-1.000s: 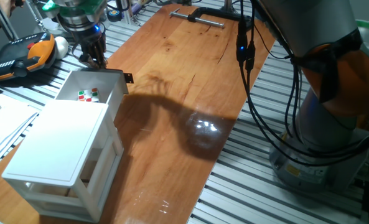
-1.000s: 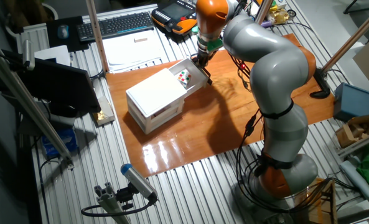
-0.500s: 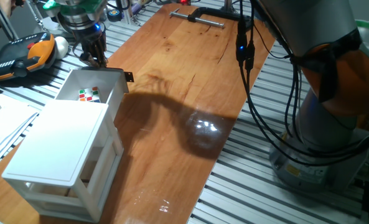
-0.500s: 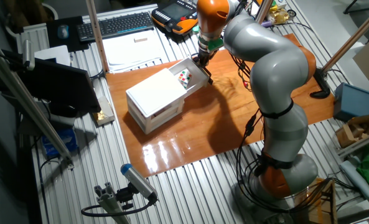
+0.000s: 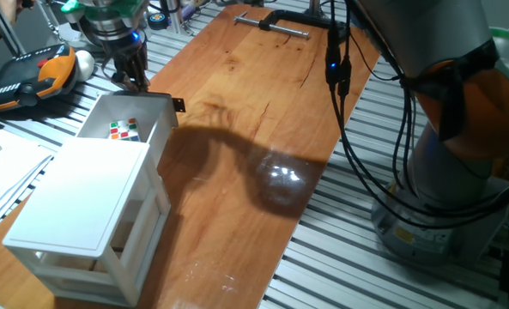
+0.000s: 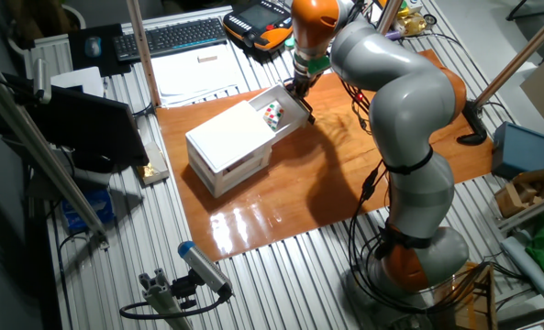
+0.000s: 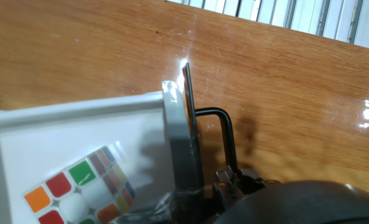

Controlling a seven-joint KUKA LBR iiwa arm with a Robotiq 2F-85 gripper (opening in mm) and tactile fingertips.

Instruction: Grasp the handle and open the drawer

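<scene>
The white drawer [image 5: 155, 116] stands pulled out of the top of the small white cabinet [image 5: 82, 197], with a Rubik's cube [image 5: 123, 130] lying inside. The handle [image 5: 178, 106], a small black tab, sticks out at the drawer's front corner. My gripper [image 5: 132, 79] hangs just above the drawer's front edge, nearly closed, holding the handle. In the other fixed view the gripper [image 6: 297, 88] is over the drawer [image 6: 279, 99]. The hand view shows the drawer's front wall [image 7: 175, 134], the handle [image 7: 224, 130] and the cube [image 7: 78, 190].
A large black clamp [image 5: 275, 21] lies at the far end of the wooden board [image 5: 263, 129]. An orange and black device [image 5: 31, 73] and papers [image 5: 1, 172] sit to the left. The arm's base [image 5: 460, 146] and its cables stand at the right.
The gripper is still just above the drawer's front edge. The drawer, handle and cube have moved out slightly.
</scene>
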